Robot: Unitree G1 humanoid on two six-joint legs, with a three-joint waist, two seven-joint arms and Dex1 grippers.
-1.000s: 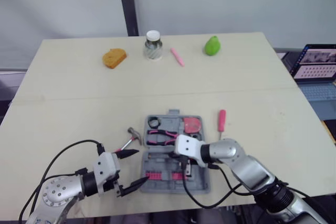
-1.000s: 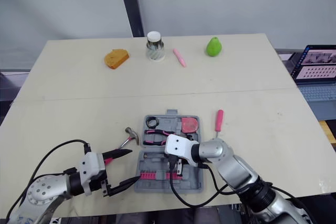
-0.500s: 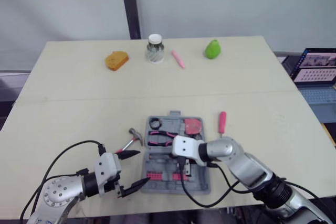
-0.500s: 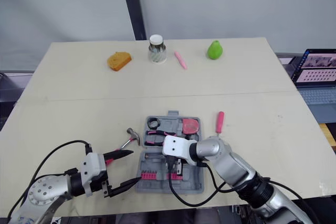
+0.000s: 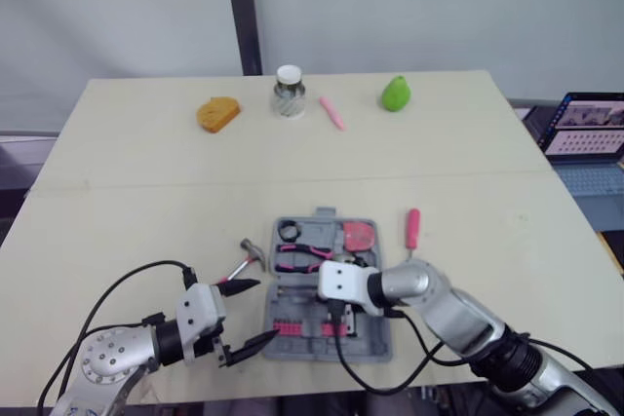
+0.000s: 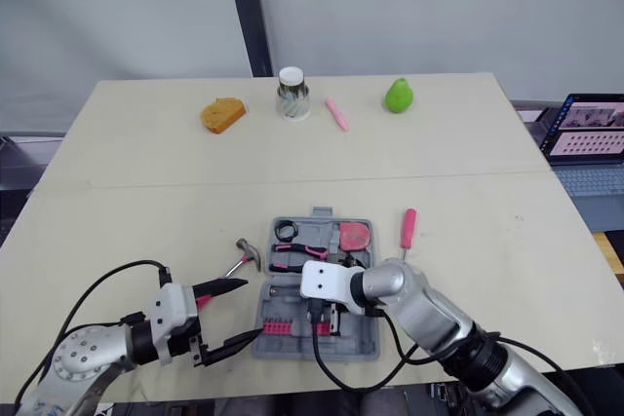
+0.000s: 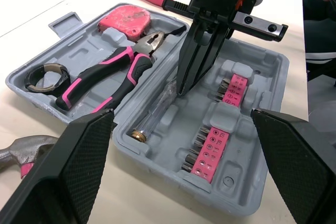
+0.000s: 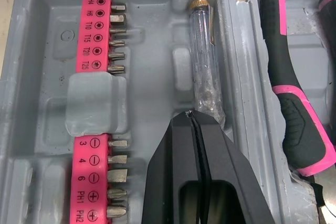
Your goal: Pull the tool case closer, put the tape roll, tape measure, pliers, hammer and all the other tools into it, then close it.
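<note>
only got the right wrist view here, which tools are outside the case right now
observer: the hammer lies on the table just left of the tool case, and a pink screwdriver lies just right of it.
operator: ok and where's the left gripper
observer: the left gripper hovers by the case's near left corner, close to the hammer's handle, jaws open and holding nothing.

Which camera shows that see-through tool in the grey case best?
The right wrist view: the clear tester pen lies close up, brass cap included, by the shut right gripper. The left wrist view shows it smaller, at a slant; the head views barely show it.
</note>
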